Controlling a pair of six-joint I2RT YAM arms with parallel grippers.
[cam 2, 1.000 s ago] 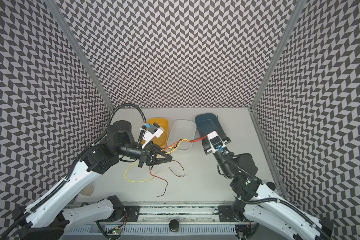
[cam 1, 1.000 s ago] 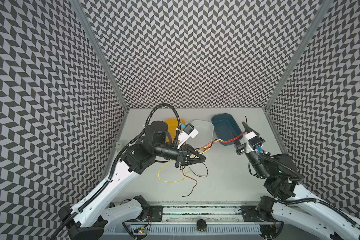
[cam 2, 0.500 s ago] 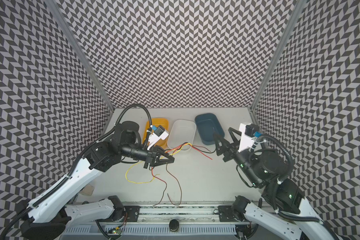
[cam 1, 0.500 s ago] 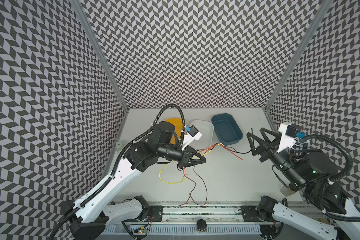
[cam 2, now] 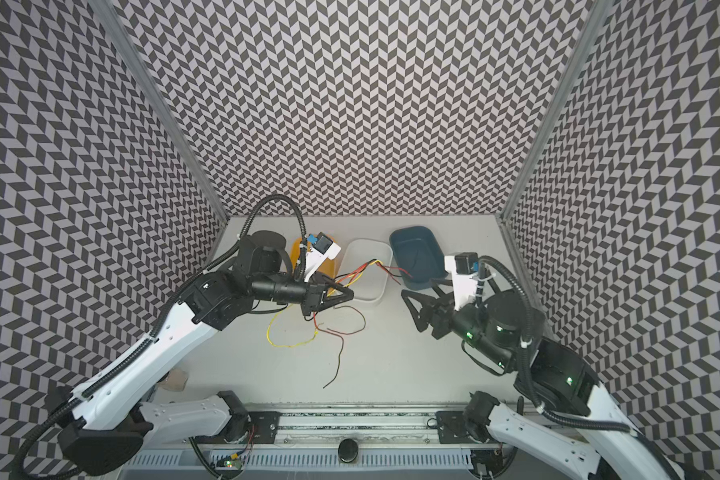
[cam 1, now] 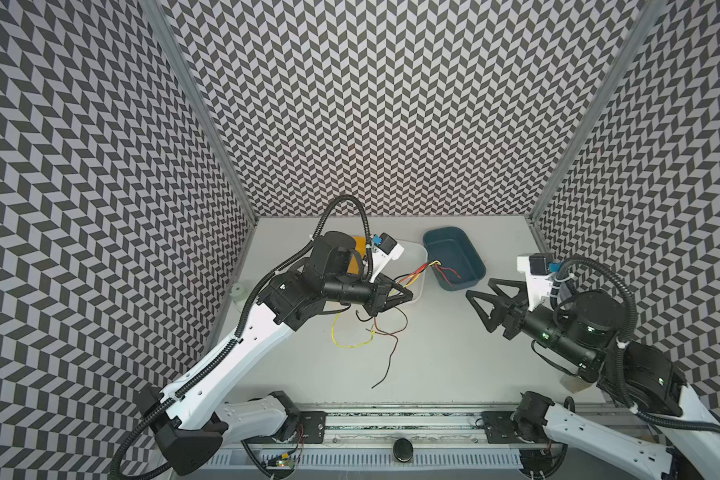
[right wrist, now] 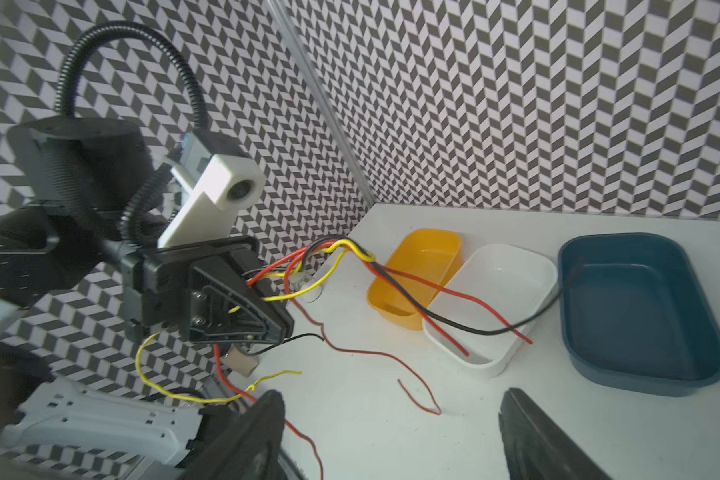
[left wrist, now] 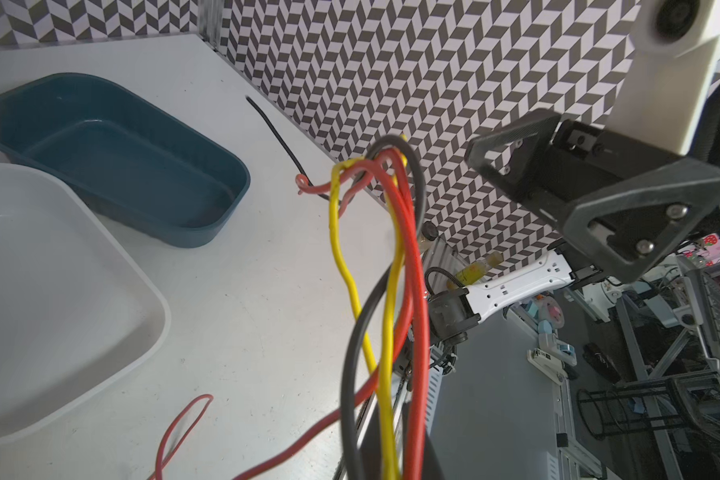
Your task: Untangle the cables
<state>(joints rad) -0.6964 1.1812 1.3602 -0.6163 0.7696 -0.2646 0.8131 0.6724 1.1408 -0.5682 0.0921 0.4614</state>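
Pull hard now and you may cinch the tangle, or strands may slip out: your left gripper (cam 1: 406, 296) is clamped on the cables (right wrist: 350, 248) just above the white tray (cam 2: 368, 290), right gripper (cam 1: 479, 289) spread empty beyond it. The bundle runs across the tray, ends pointing past its right rim.

Three trays stood in a row along the tabletop's (cam 1: 454, 353) 12 o'clock edge: the left tray (right wrist: 429, 249) at 11, the middle tray (cam 2: 362, 249) just beside it, the right tray (cam 1: 454, 249) at 1. The left end effector (cam 1: 408, 293) hung before the left and middle trays. The cables (left wrist: 386, 395) ran from it toward 2 o'clock, over the middle tray to the right tray. Other lengths lay on the tabletop at its 6 o'clock. The right end effector (cam 1: 479, 288) sat at its 3 o'clock, apart from the cables.
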